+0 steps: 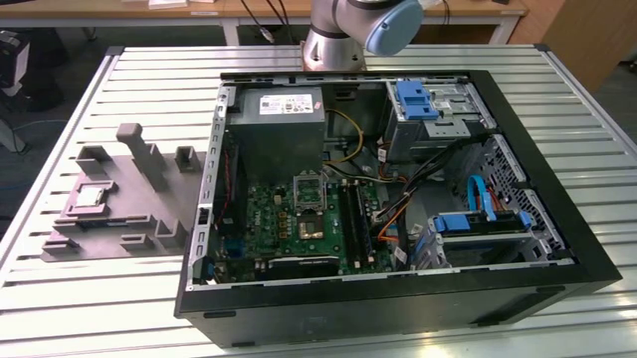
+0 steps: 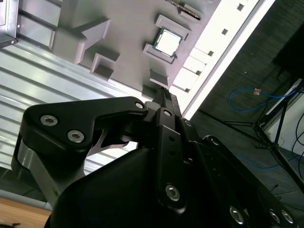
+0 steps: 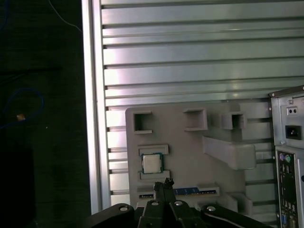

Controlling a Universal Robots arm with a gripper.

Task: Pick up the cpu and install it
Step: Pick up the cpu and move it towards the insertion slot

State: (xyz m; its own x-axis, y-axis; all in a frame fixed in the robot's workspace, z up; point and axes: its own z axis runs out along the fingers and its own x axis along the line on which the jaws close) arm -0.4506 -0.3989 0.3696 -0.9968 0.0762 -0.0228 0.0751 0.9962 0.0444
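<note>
The cpu (image 1: 89, 195) is a small square chip with a pale metal top, lying flat in a recess of the grey moulded tray (image 1: 130, 216) on the exterior view's left. In both wrist views the chip (image 2: 168, 42) (image 3: 152, 164) shows just past the fingertips of my gripper (image 2: 164, 94) (image 3: 166, 183). The gripper hangs well above the tray (image 3: 190, 152), shut with nothing between its fingers. The dark silver-framed socket (image 1: 309, 189) sits on the green board inside the open computer case (image 1: 398, 291).
The case takes up the table's middle and right, with a grey power supply box (image 1: 283, 123), blue drive brackets (image 1: 416, 101) and loose cables. Upright posts (image 1: 149, 153) rise from the tray. The slatted table's edge (image 3: 92, 104) runs close beside the tray.
</note>
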